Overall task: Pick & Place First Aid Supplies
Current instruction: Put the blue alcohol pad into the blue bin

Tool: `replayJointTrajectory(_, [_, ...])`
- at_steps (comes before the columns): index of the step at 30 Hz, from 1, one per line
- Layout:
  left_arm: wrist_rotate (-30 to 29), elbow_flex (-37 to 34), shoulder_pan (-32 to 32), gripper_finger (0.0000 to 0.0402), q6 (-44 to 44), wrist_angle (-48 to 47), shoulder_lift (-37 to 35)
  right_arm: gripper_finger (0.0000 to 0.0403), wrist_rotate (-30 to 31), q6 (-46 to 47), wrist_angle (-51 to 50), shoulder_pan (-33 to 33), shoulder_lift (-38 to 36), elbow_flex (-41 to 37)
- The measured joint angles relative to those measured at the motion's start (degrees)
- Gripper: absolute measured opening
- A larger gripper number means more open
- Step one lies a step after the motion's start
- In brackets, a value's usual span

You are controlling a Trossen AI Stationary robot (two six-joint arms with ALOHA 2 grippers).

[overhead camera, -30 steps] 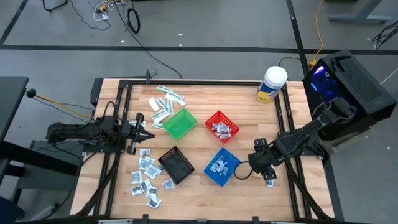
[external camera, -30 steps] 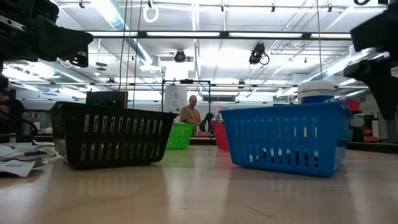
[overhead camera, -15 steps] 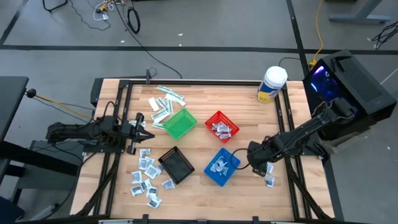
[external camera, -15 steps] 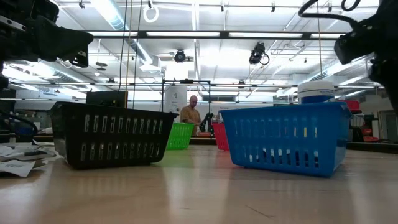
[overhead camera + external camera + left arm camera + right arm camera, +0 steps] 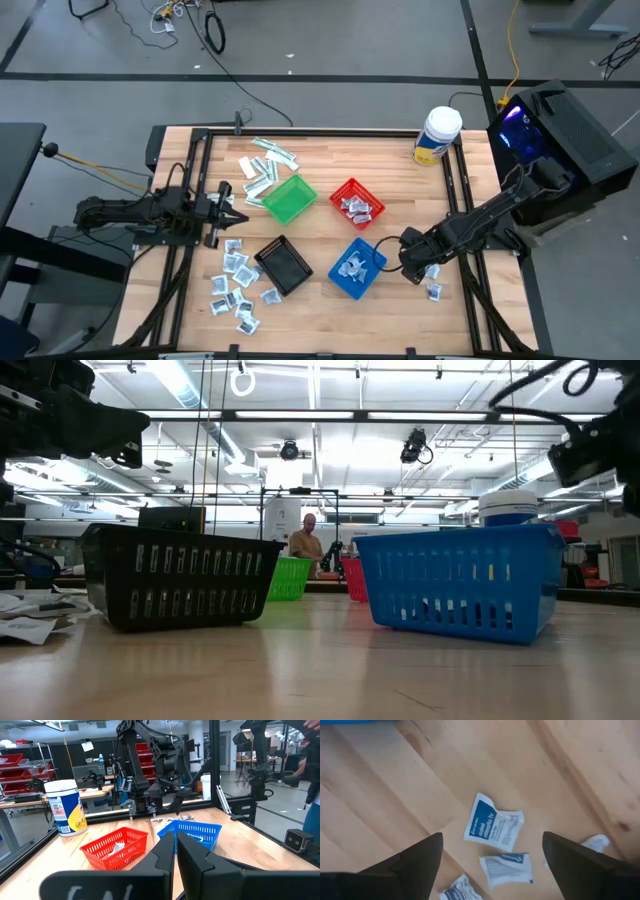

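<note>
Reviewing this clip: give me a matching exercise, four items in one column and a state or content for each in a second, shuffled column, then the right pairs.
Things:
1. black basket
2. red basket
3. left gripper
4. right gripper

States:
A. shut, holding nothing, at the table's left edge
B. holds white packets
C. open above loose sachets on the wood, beside the blue basket
D. nothing shows inside it

Pairs: 1-D, 2-B, 3-A, 4-C
</note>
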Motion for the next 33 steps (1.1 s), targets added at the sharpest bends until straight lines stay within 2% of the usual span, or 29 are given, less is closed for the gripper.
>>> replayJointTrajectory(9, [0.0, 0.0, 0.0, 0.0025, 0.0, 0.0, 0.0, 0.0345, -1.4, 1.4, 5.5, 0.0, 0.1, -5.9])
replayJointTrajectory(16, [0.0, 0.0, 0.0, 0.0025, 0.0, 0.0, 0.0, 0.0345, -0.9, 3.4, 9.6, 1.7, 2.0, -5.7])
replayJointTrajectory(33, [0.0, 0.0, 0.0, 0.0025, 0.0, 0.0, 0.0, 0.0345, 3.1, 4.4, 11.2, 2.6, 6.2, -6.0])
